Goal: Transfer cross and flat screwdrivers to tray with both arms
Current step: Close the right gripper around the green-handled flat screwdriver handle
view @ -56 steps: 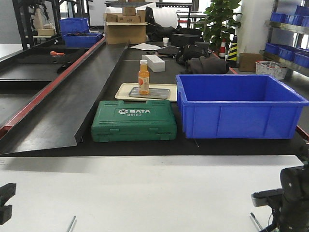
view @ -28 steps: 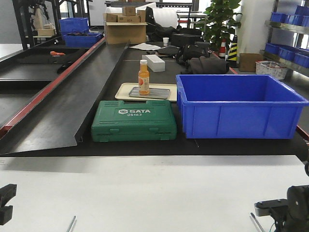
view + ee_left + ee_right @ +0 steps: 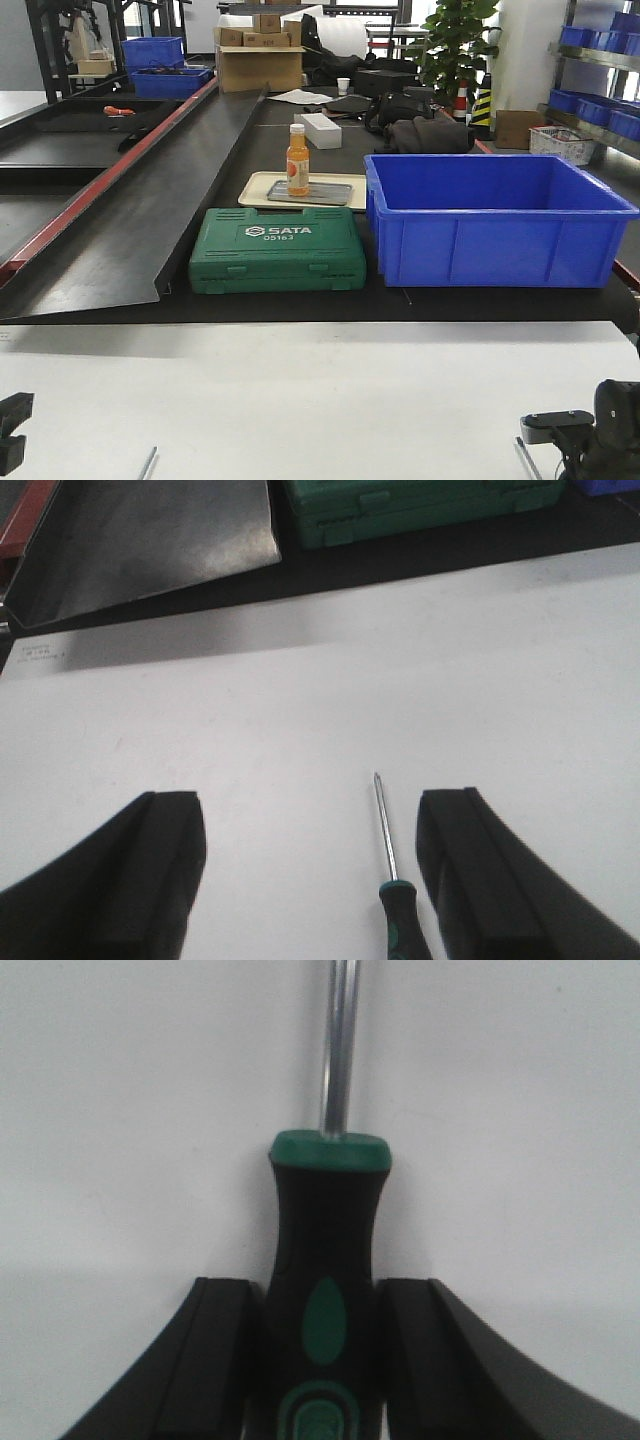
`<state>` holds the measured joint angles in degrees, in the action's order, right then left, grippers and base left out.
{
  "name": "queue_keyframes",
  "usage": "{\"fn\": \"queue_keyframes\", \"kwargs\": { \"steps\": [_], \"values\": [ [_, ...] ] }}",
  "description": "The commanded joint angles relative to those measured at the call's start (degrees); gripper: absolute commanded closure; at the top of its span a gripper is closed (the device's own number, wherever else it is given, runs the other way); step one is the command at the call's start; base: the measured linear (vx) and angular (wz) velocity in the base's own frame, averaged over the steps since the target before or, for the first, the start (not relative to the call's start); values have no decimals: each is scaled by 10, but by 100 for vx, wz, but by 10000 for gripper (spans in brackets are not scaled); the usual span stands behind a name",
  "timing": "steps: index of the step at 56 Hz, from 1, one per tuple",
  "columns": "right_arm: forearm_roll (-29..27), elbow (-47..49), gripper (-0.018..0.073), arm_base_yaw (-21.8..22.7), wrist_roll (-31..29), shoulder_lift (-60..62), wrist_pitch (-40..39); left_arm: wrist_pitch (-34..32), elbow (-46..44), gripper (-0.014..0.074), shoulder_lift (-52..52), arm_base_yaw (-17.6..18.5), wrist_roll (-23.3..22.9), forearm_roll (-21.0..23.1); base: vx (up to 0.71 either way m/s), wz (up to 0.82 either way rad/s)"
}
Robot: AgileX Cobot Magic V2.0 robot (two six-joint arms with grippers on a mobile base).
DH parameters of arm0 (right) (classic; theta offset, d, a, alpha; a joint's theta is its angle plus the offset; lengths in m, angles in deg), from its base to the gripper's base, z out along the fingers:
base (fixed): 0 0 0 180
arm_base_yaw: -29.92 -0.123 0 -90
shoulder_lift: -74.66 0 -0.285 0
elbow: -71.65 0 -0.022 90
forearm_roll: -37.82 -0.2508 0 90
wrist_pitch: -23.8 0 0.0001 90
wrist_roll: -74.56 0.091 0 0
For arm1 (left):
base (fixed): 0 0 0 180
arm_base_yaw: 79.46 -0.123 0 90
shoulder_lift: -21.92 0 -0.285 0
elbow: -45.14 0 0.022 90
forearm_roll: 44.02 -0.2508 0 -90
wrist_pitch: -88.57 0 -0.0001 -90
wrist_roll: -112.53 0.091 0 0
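Green and black, the right screwdriver is gripped at its handle by the right gripper, shaft pointing up the frame, while the left screwdriver is seen lying on the table, untouched, lengthwise ahead of the wide-open left gripper.

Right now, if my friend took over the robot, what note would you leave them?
Left gripper: open, still short of the left screwdriver on the white table, not gripping it.
Right gripper: shut on the right screwdriver by its handle.
Tray: no screwdriver in it.
Done: nothing delivered yet.
Left to do: grip the left one, lift both, and set them in the tray.
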<state>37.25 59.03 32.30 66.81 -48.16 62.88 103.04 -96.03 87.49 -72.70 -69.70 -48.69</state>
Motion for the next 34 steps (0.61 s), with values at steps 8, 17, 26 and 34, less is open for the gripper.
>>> {"fn": "queue_keyframes", "kwargs": {
  "steps": [8, 17, 26, 34],
  "values": [
    [-26, 0, 570, -1, 5, 44, 4, 33, -23, 27, 18, 1, -6, 25, 0, 0],
    [-34, 0, 568, -1, 5, 55, 9, 109, -63, 27, 92, 1, -3, 52, 0, 0],
    [-34, 0, 567, -1, 7, 55, 16, 193, -136, 27, 188, 1, 34, 82, 0, 0],
    [-34, 0, 567, -1, 7, 55, 14, 219, -170, 27, 265, 1, 81, 153, 0, 0]
  ]
}}
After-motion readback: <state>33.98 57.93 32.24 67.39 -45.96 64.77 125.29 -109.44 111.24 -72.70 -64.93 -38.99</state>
